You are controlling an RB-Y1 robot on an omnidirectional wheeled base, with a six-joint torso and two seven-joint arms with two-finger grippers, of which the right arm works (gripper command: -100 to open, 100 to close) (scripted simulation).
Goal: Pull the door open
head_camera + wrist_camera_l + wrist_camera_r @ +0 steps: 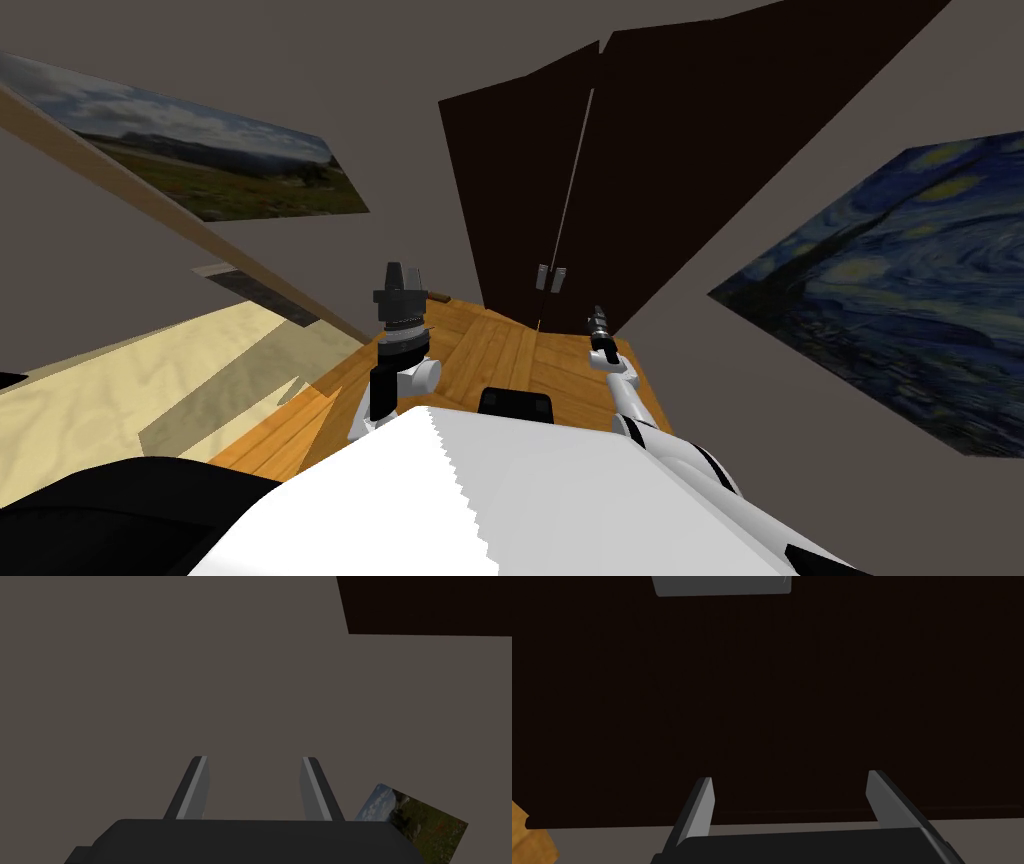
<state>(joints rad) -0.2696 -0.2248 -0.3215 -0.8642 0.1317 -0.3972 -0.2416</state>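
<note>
A very dark brown double door [640,150] stands ahead, with a thin light seam between its two leaves. Two small grey handles [551,278] sit side by side at that seam. My right gripper [598,318] is held out toward the right leaf, a little below and right of the handles. In the right wrist view it is open [788,796], facing the dark door face [772,701], with one grey handle [721,585] further along beyond its fingertips. My left gripper [402,275] is raised at the left and is open [255,778], with nothing between its fingers.
A wooden floor [500,350] runs up to the door. Grey-brown walls close in on both sides, with a landscape picture [210,165] on the left and a blue swirling night-sky picture [900,280] on the right. A pale area [120,390] lies left.
</note>
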